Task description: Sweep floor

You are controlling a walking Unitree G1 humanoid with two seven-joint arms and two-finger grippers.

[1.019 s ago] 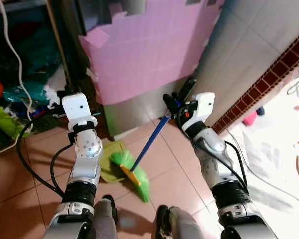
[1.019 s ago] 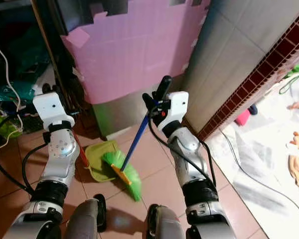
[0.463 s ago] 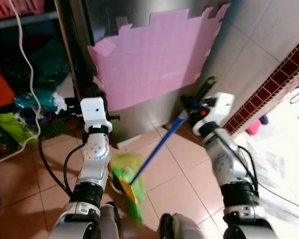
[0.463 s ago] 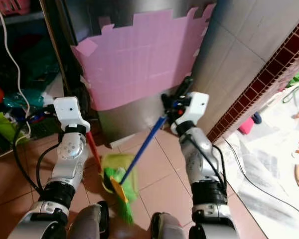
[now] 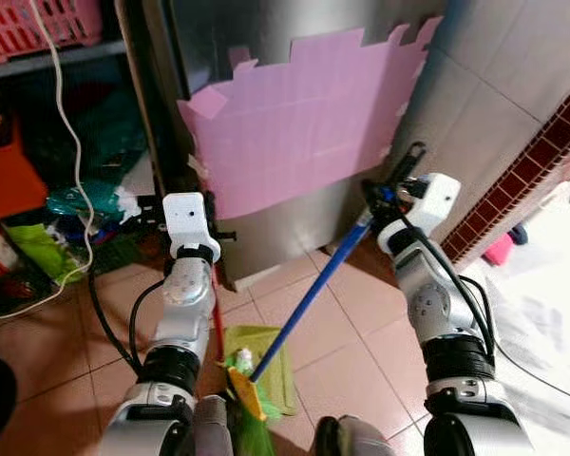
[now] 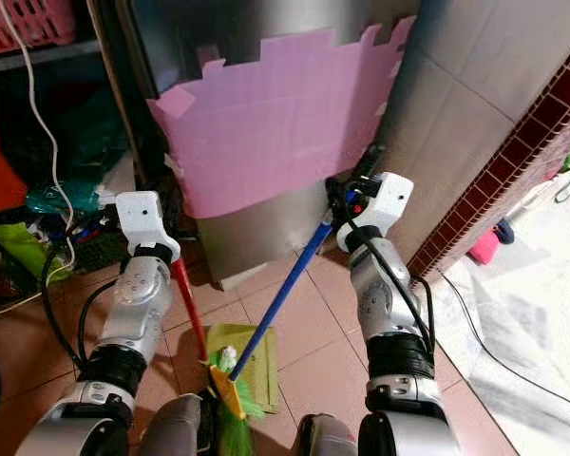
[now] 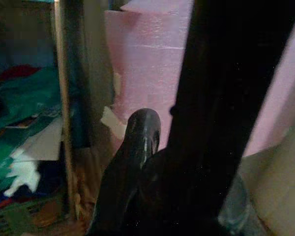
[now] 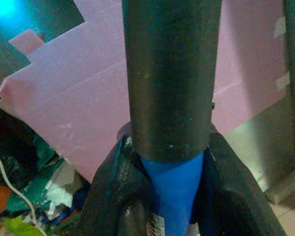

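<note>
While the right gripper keeps its jaws clamped on the blue broom handle, the green head rests on the green dustpan below the pink sheet. Left gripper jaws close on the dustpan's red handle.

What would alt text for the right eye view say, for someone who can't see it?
Seen from its own head, a robot's right gripper holds a blue-handled broom slanting down to green bristles over a green dustpan on the tiled floor. Its left gripper holds the dustpan's red handle, before a steel cabinet patched with pink sheet.
</note>
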